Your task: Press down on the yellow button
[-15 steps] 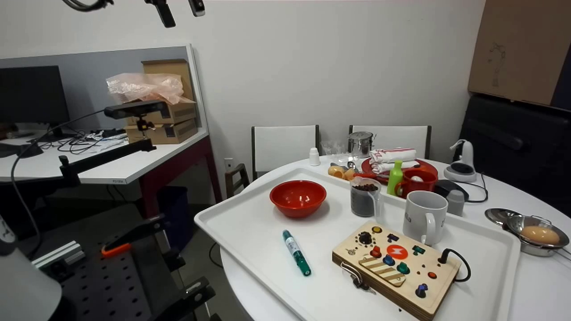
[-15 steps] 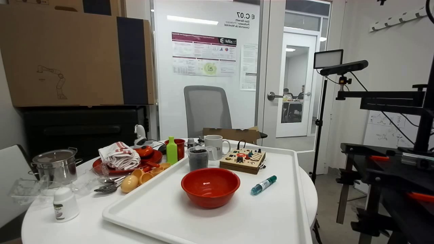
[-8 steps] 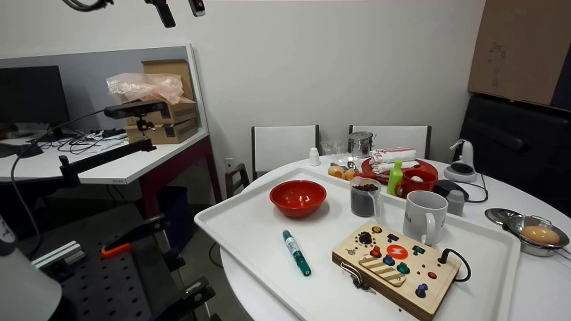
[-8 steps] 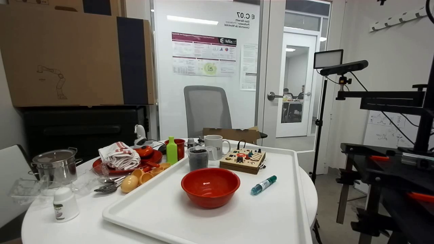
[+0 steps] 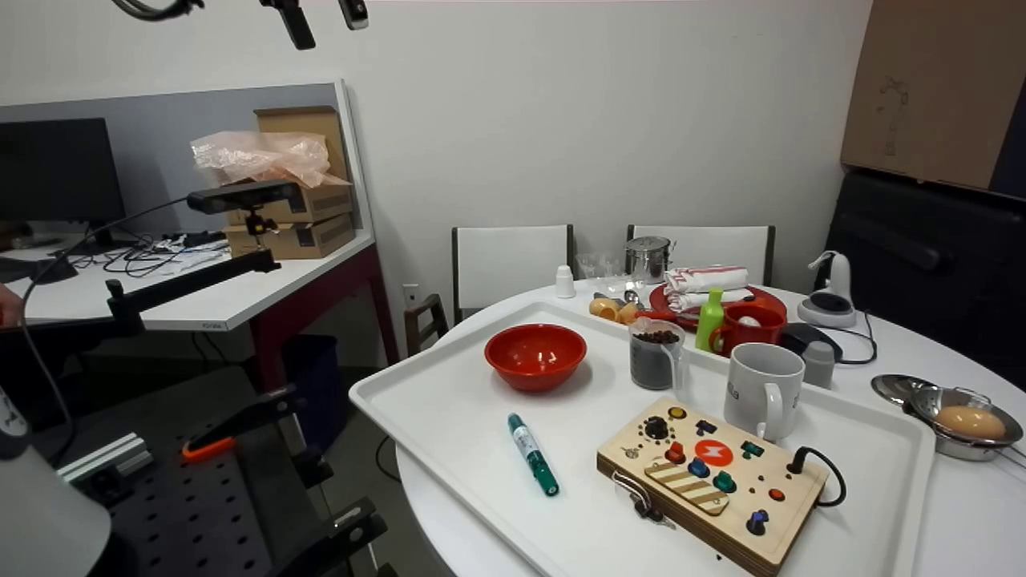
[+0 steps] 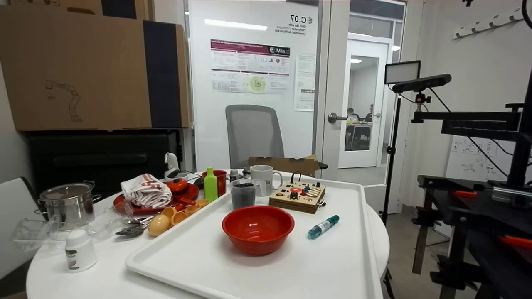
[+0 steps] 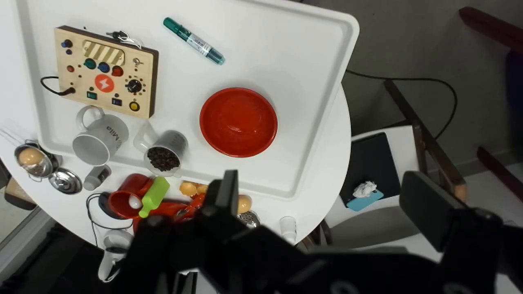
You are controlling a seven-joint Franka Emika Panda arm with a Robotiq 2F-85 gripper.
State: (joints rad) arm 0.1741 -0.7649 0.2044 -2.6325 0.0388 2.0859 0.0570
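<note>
The yellow button (image 5: 677, 413) is small and round, at a corner of the light wooden board (image 5: 745, 501). The board lies flat on a white tray and carries other coloured buttons and knobs. The button also shows in an exterior view (image 6: 280, 194) and at upper left in the wrist view (image 7: 134, 106). My gripper (image 5: 330, 32) hangs high above the table at the top edge of an exterior view, far from the board. In the wrist view the gripper (image 7: 322, 185) has its fingers wide apart with nothing held between them.
The white tray (image 5: 449, 425) also holds a red bowl (image 5: 535, 361), a green marker (image 5: 533, 454), a cup of dark beans (image 5: 656, 361) and a white mug (image 5: 761, 393) close beside the board. A person's hand (image 5: 10, 308) shows at the far left edge.
A person's hand has come into view at the left edge of an exterior view. My gripper, the board and the tray's objects have not visibly moved.
</note>
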